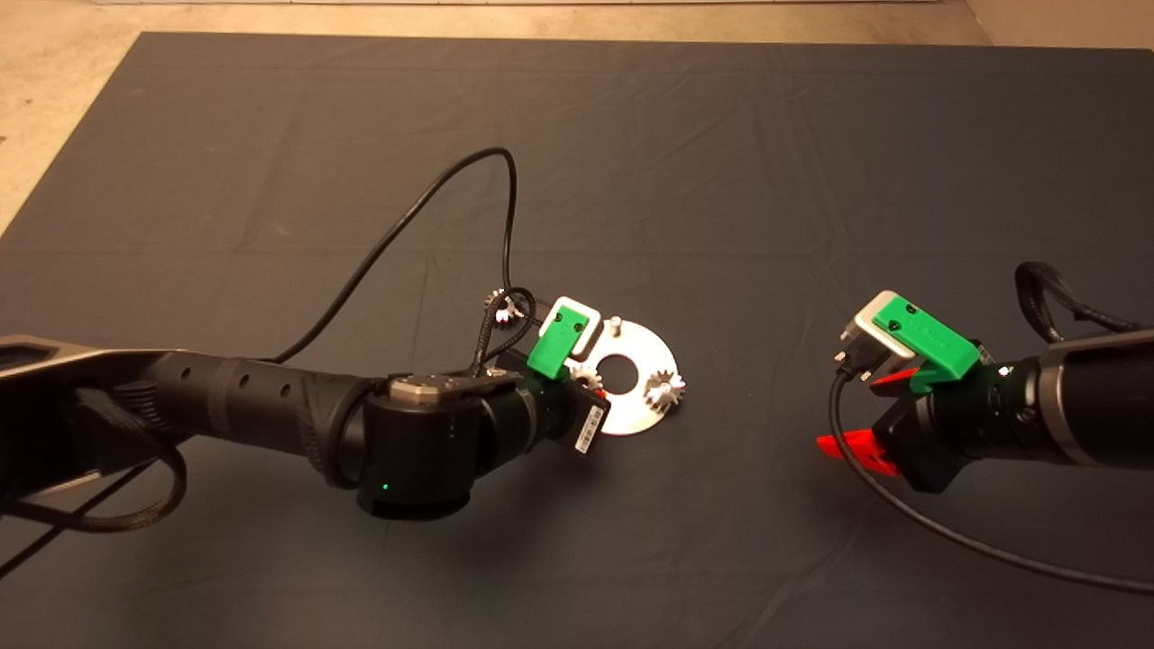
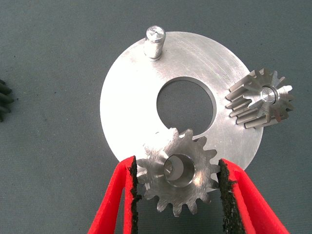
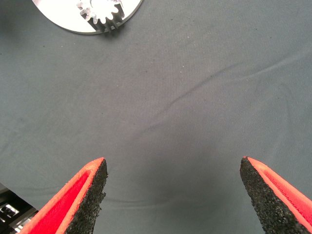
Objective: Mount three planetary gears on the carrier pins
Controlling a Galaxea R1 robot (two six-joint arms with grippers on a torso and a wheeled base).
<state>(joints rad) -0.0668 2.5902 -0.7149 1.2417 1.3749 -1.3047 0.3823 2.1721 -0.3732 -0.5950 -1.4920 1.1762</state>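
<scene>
The left gripper (image 2: pixel 178 195) has its 2 red fingers set just either side of a planetary gear (image 2: pixel 178 170), the black pads at or barely off the teeth, so whether it grips firmly cannot be told; that gear is above the near rim of the silver disc (image 2: pixel 131 87) with a pin visible down its bore, and it looks not yet seated; to finish this step well, I judge the gear should be kept level and eased straight down the pin until flat on the disc, then the fingers parted without dragging it sideways; beyond it, a 2nd gear (image 2: pixel 261 105) rests on its pin at the disc's edge, and farther off 1 bare carrier pin (image 2: pixel 155 41) stands upright; the 3rd gear (image 1: pixel 501 305) lies on the mat (image 1: pixel 721 162) just past the disc, clear only from the head view, the left wrist view catching merely dark teeth at its margin; the right gripper (image 1: pixel 870 419) hovers well apart over bare mat, fingers spread wide and holding nothing, its own camera showing only the disc's rim and a seated gear
</scene>
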